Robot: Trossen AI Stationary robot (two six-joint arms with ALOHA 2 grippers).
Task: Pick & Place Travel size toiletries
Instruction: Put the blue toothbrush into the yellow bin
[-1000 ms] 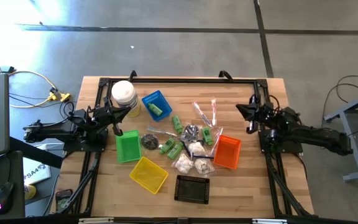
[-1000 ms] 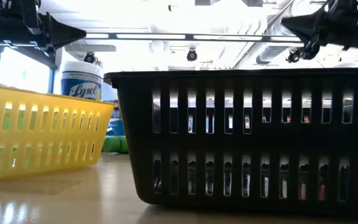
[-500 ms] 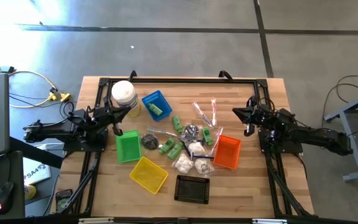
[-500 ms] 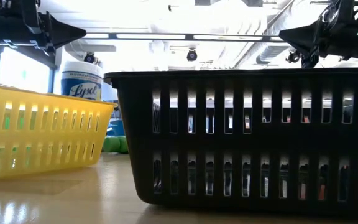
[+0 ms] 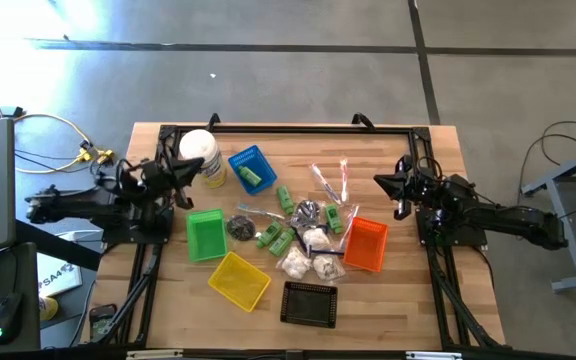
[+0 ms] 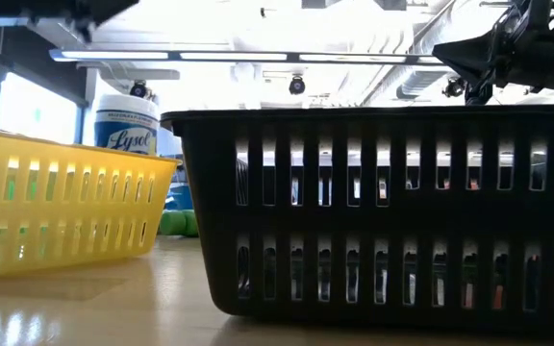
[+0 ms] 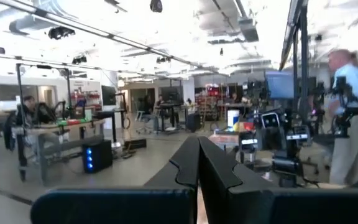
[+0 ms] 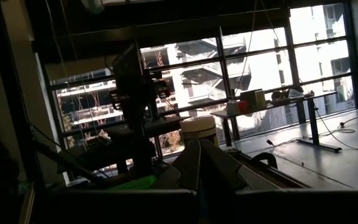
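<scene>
The travel size toiletries lie in a loose heap mid-table: small green bottles, white puffy packets, clear-wrapped sticks and a grey bit. One more green bottle lies in the blue basket. My left gripper hangs shut and high over the table's left side, beside the white jar. My right gripper is shut too, in the air right of the heap, pointing at it. Neither holds anything.
Five baskets ring the heap: blue, green, yellow, black and orange. The white jar stands at the far left. People stand in the room beyond.
My left gripper has risen beside the jar; it stays shut. My right gripper shifted slightly toward the heap and a little lower, then held still.
</scene>
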